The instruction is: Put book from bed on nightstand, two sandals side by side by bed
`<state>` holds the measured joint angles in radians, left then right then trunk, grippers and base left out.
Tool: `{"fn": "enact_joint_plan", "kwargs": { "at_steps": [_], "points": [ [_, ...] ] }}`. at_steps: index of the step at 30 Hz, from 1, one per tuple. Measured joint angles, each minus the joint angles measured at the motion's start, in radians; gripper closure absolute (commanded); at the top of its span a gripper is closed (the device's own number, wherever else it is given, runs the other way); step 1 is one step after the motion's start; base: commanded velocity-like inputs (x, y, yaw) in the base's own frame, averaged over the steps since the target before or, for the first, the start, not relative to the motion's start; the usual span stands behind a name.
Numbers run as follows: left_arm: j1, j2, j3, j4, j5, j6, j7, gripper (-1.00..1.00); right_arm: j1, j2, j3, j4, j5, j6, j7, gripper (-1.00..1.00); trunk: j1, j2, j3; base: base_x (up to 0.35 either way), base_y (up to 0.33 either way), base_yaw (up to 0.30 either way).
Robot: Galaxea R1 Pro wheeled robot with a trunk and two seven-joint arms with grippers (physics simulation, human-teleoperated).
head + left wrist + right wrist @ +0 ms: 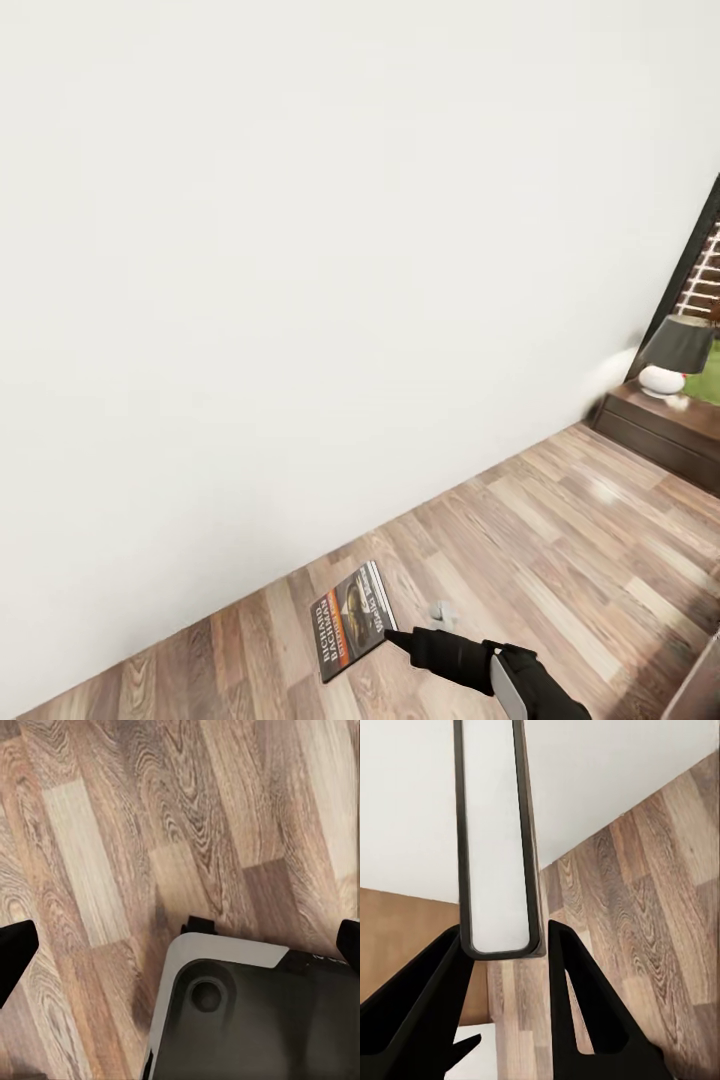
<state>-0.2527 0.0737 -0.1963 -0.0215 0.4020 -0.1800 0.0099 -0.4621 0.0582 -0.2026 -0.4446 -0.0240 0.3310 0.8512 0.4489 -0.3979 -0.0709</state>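
1. We hold the book (350, 620) in our right claw (392, 636). In the head view the claw tip meets the book's lower right edge, and the book hangs in the air above the wood floor (560, 560), cover facing up toward us.
2. In the right wrist view the 2 black fingers (577, 1020) sit closed against either side of the book (496, 847), seen edge-on, its white page block between dark covers. The jaws are narrowed to the thickness of the paperback.
3. The book extends from the claw toward 10 o'clock in the head view, its long axis running roughly from 7 to 1 o'clock, with the lettering reading across that axis.
4. The nightstand (665, 430) lies toward 2 o'clock, well apart from the book, against the white wall (300, 250). A lamp (672, 355) with a dark shade and white base stands on its top, leaving bare surface beside it.
5. We judge the right arm the one to finish this, since it already carries the book and the nightstand is on its side.
6. Our left claw (180, 945) looks down at the floor and part of our base (247, 1012). Its 2 finger tips (15, 945) sit at opposite edges of that view, spread wide, with nothing between them.
7. A dark window frame (695, 260) rises beyond the nightstand. The bed and sandals are not in sight from here.
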Motion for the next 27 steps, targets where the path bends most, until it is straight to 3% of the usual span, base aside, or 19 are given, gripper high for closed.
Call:
{"fn": "enact_joint_plan", "kwargs": {
  "at_steps": [27],
  "points": [
    [0.0, 0.0, -0.01, 0.0, 0.0, 0.0, 0.001, -1.0, 0.0, -0.001, -0.001, 0.0, 0.0, 0.0, 0.001, 1.0, 0.0, 0.0, 0.0, 0.309, 0.108, -0.293]
  ]
}}
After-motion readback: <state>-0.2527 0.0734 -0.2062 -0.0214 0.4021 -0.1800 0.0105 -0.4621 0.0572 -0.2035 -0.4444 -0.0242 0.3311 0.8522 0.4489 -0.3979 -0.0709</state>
